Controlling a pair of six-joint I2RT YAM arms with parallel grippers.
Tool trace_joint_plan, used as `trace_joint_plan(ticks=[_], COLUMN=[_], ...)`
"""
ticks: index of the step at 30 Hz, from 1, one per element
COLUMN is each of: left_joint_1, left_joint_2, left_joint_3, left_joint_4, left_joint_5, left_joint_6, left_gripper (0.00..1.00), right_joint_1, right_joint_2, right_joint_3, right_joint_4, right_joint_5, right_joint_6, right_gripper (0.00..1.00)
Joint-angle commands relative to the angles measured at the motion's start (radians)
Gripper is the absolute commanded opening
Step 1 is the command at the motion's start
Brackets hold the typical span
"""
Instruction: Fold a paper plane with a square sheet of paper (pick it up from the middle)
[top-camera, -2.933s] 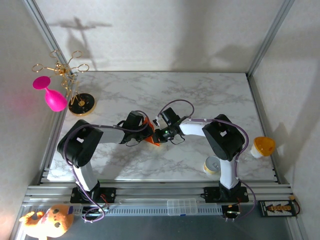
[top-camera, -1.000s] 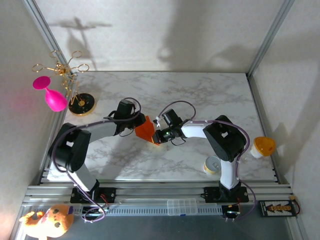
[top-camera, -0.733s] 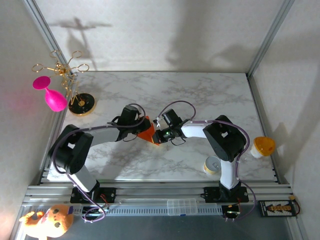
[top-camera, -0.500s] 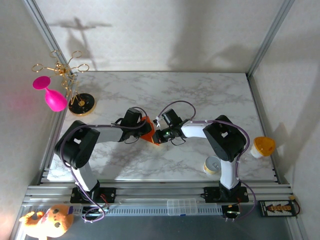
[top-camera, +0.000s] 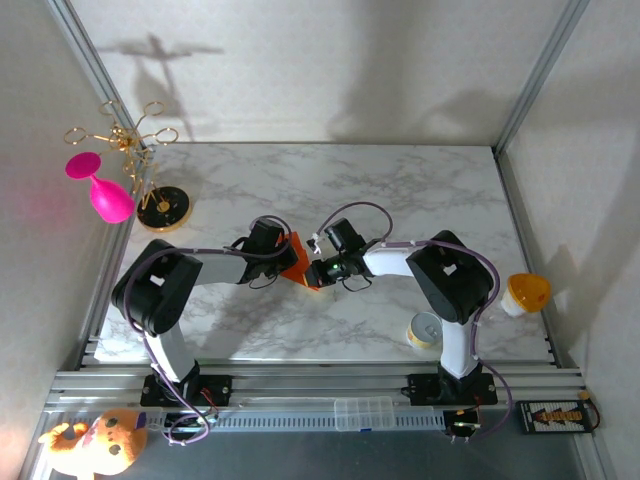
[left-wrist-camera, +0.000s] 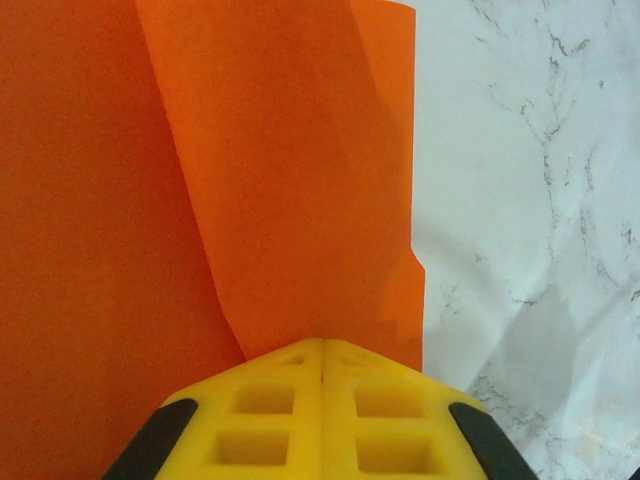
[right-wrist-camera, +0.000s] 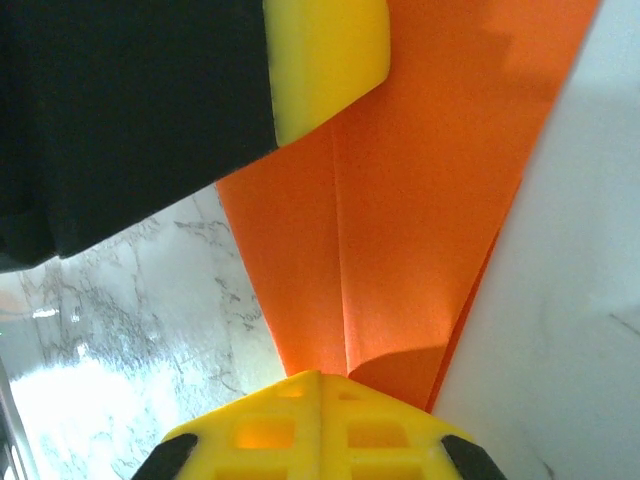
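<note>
- I'm pinching the orange paper sheet (top-camera: 296, 259) with both hands. The left hand (left-wrist-camera: 322, 345) is pressed together on one edge, and the right hand (right-wrist-camera: 320, 378) is pressed together on the opposite, narrower end.
- The sheet is sitting over the middle of the worktop (top-camera: 420, 190), bridging the gap between my two wrists. It's already folded into layers, with creases and overlapping flaps showing in both wrist views. I can't tell whether it's resting on the marble or hanging just off it.
- Handling, my judgement: it's very light, thin and floppy. It's liable to sag wherever it's a single layer and only stiffening along the creases.
- The surface looks smooth, so I'm expecting slip inside the pinch unless I'm clamping across several layers.
- It's fragile. Pulling the hands apart or twisting is risking a tear or a stray crumple, so I'm aiming for low tension.
- Best hold: I'm favouring the stacked folded edges and the centre crease, not a loose single flap.
</note>
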Motion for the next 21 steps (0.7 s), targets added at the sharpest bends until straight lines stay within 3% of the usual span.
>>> trace_joint_plan(ticks=[1,6,10,21], left_joint_1=[0.008,0.008,0.008,0.008], left_joint_2=[0.035,0.024,0.032,0.030], left_joint_3=[-0.033,-0.040,-0.040,-0.043], left_joint_4=[-0.032,-0.039,-0.036,-0.037], left_joint_5=[-0.056,-0.065,-0.058,-0.064], left_joint_6=[-0.015,-0.010,-0.010,-0.019], left_gripper=[0.02,0.01,0.00,0.00], right_joint_1=[-0.004,-0.021,-0.055,0.005], right_joint_2=[-0.064,-0.213,-0.236,-0.076], right_joint_3=[0.010,-0.025,-0.047,0.058], right_joint_4=[-0.063,0.026,0.008,-0.046], right_joint_5=[-0.007,0.096,0.157,0.046], right_joint_6=[0.049,0.115,0.151,0.101], right_gripper=[0.06,0.08,0.07,0.00])
